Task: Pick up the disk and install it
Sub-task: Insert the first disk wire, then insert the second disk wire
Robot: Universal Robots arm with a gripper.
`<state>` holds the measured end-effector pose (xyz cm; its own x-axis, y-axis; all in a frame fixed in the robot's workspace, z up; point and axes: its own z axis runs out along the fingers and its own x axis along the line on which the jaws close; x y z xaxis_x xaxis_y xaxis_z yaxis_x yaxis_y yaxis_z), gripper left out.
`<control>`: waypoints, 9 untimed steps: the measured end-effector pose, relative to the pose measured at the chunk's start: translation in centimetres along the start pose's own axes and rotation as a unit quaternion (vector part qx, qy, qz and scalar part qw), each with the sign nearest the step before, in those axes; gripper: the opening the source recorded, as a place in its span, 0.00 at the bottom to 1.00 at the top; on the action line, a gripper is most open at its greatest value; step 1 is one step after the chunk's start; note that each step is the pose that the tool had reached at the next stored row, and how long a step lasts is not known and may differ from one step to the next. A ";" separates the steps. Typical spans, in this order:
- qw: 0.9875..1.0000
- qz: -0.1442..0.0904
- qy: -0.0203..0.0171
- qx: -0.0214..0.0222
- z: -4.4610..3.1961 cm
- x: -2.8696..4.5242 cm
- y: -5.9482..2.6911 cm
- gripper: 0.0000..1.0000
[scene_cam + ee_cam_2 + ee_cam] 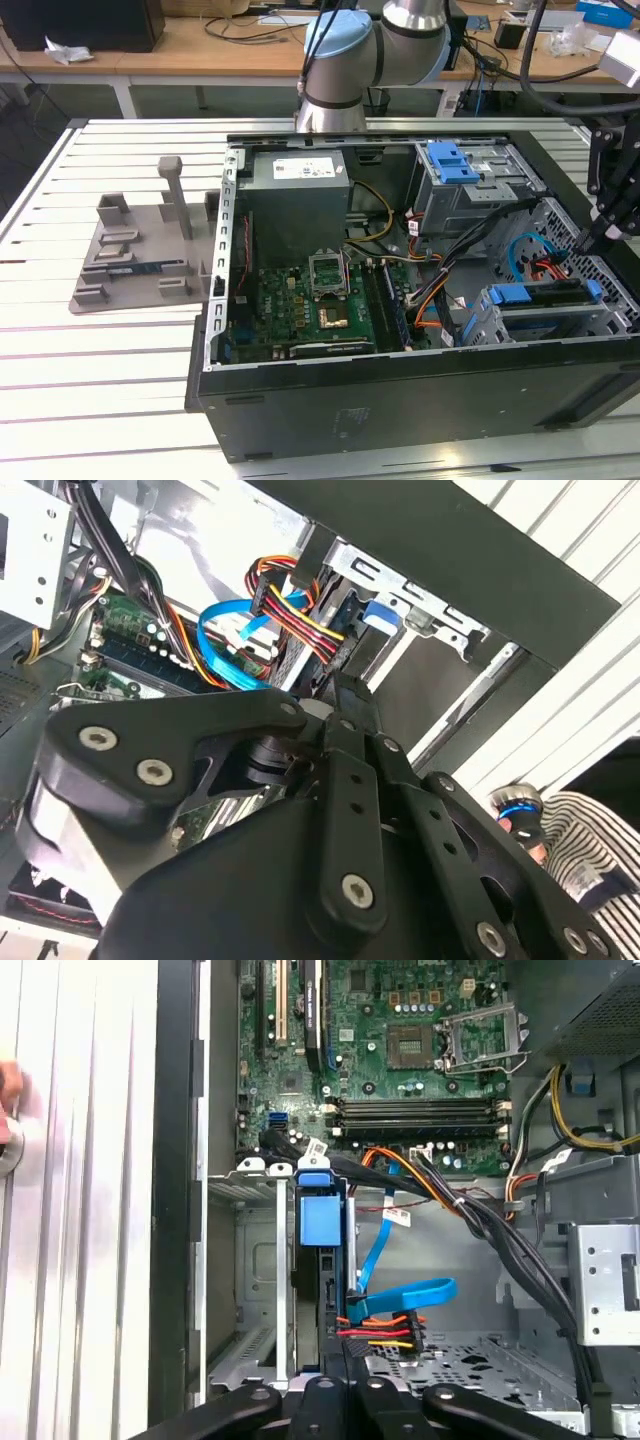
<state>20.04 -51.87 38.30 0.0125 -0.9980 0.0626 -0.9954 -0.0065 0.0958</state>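
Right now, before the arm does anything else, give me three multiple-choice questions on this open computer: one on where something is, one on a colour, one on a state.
1. Where is the grey fixture plate?
A. Inside the case
B. On the power supply
C. On the table, at the exterior view's left of the case

2. What colour is the disk's carrier?
A. Blue
B. Red
C. Yellow

3. How is the disk?
A. Flat on the table
B. Sitting in the drive cage
C. On the motherboard

Answers:
1 C: the grey fixture plate lies on the table beside the case.
2 A: the disk has a blue carrier in the first wrist view.
3 B: it sits between the walls of the drive cage.
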 end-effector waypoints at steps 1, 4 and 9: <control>1.000 0.000 0.000 0.000 -0.03 0.00 0.00 0.11; 1.000 0.000 0.000 0.000 -0.05 0.00 0.00 0.11; 1.000 0.000 0.000 0.000 -0.10 0.01 0.01 0.17</control>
<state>20.04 -51.87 38.41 0.0125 -0.9979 0.0629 -0.9954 -0.0064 0.0957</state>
